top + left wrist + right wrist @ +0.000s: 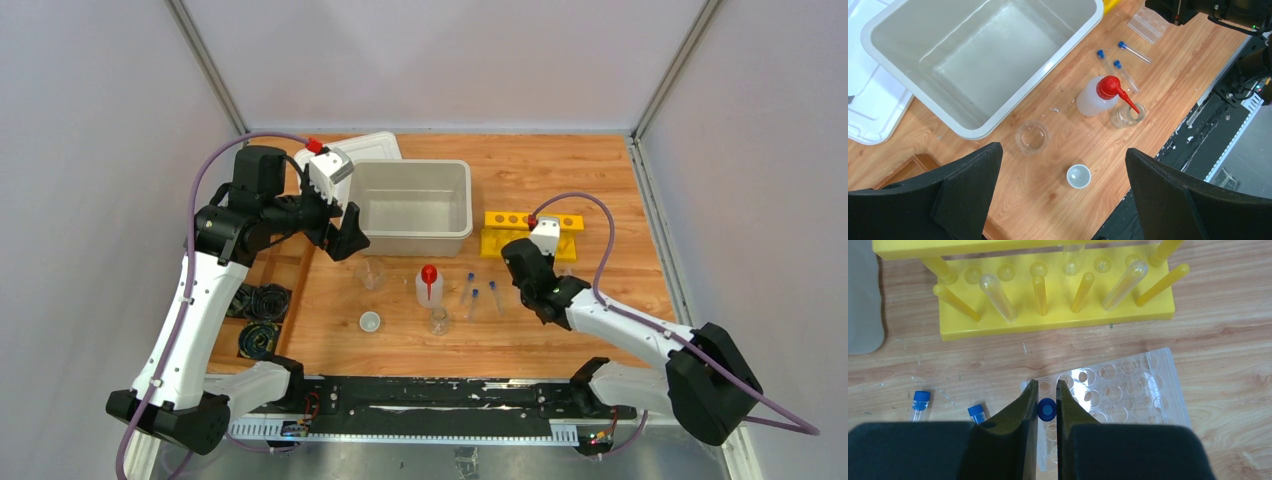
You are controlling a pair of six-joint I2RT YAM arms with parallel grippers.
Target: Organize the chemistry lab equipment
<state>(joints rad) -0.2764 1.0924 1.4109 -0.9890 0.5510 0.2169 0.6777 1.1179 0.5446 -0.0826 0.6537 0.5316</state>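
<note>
My right gripper [1046, 385] is shut on a blue-capped test tube [1047, 410], seen end-on and held upright over a clear plastic well rack [1128, 387]. Three more blue-capped tubes [921, 402] lie on the wood to its left. In the top view the right gripper [535, 272] hangs just in front of the yellow tube rack [530, 232]. My left gripper [1064, 150] is open and empty, high above the tiny white cup [1078, 176]. Nearby stand a clear beaker [1032, 136], the white squeeze bottle with a red nozzle [1098, 95] and a small glass flask [1128, 115].
A grey plastic bin [460, 175] stands at the back middle, its white lid [372, 146] behind it. Black cable coils [262, 300] sit in a wooden tray at the left. The yellow rack [1048, 322] holds a few clear tubes on its pegs.
</note>
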